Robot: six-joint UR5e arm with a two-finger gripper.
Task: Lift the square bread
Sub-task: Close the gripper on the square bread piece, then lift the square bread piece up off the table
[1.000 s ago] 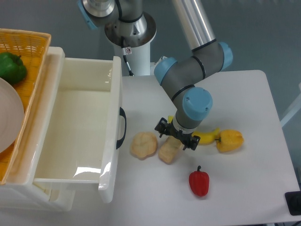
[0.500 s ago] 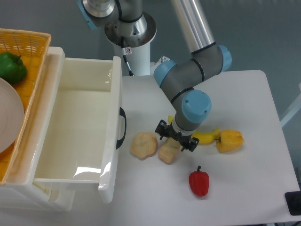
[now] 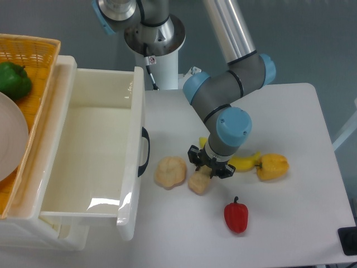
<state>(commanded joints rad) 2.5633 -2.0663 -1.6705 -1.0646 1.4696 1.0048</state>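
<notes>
Tool [image 3: 210, 167] points straight down over the upper end of the square bread [image 3: 198, 183], its 2 black fingers set close on either side of that end. From this high view I cannot tell whether the pads actually press the crust or stand just off it. The jaws are narrow, only a little wider than the loaf end they straddle.

The square bread lies flat on the white table [image 3: 290, 123], near the middle, with its lower end showing below the tool. Just beside it on the left lies 1 round bread [image 3: 170, 171], close but with a thin gap between them. To the right of the tool lies a banana [image 3: 245, 162], and its far end meets a yellow pepper [image 3: 273, 166]. A red pepper [image 3: 236, 216] lies apart, nearer the front edge, stem up.

The grey arm [image 3: 231, 125] with blue joint caps rises from the tool toward the base at the rear. A small white sticker [image 3: 152, 60] with a red mark sits on the base column; its writing is too small to read.

At the left stands an open white drawer [image 3: 134, 167] with a black handle [image 3: 145, 151]. Beyond it, a woven basket [image 3: 39, 56] holds a green pepper [image 3: 13, 79] and a pale plate [image 3: 8, 134].
</notes>
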